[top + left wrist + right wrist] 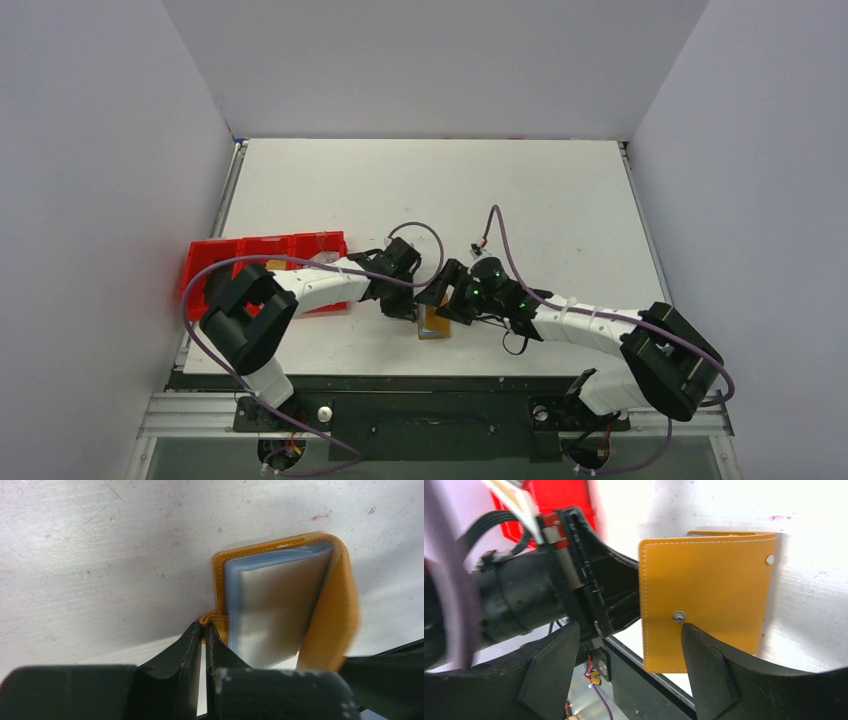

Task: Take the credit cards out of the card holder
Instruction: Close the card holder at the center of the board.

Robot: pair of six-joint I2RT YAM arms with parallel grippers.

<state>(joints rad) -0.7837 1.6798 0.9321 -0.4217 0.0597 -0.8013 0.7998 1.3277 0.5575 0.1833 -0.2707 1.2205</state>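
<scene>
Top view: holder [434, 325] on or just over desk [420, 190], cannot tell which. Both arms meet at it. Red tray [265, 248] well left of holder.

Left wrist alone shows holder's inside: open, pale blue-edged plastic sleeves inside. Left tool [205, 630] fully closed, pinching tab on holder's left edge.

Right wrist alone shows holder's tan outer face with two snaps. Right tool [629, 630] wide open, gripping nothing. Holder's lower corner sits between its fingers; contact unclear.
</scene>
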